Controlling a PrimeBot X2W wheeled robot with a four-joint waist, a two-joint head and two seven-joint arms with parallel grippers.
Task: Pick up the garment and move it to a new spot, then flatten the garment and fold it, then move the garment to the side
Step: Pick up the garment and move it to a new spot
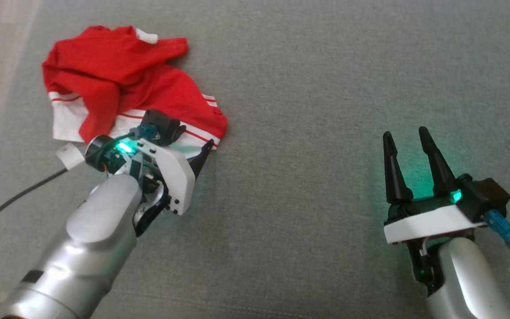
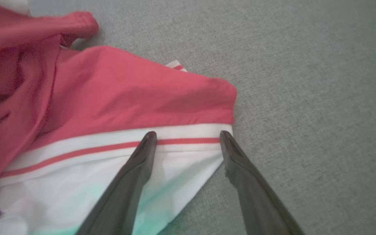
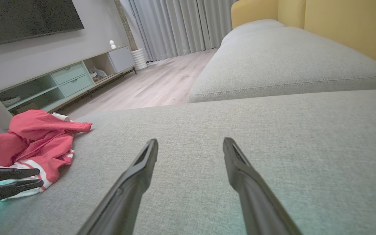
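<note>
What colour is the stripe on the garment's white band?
Red. The stripe shows best in the left wrist view.

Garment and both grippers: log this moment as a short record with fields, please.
garment: red and white, crumpled, lying on the grey cushion at the robot's left
left gripper: open, fingers at the corner of the garment's white striped hem, nothing gripped
right gripper: open, above bare cushion, apart from the garment
stage: garment not yet picked up, not flattened
</note>
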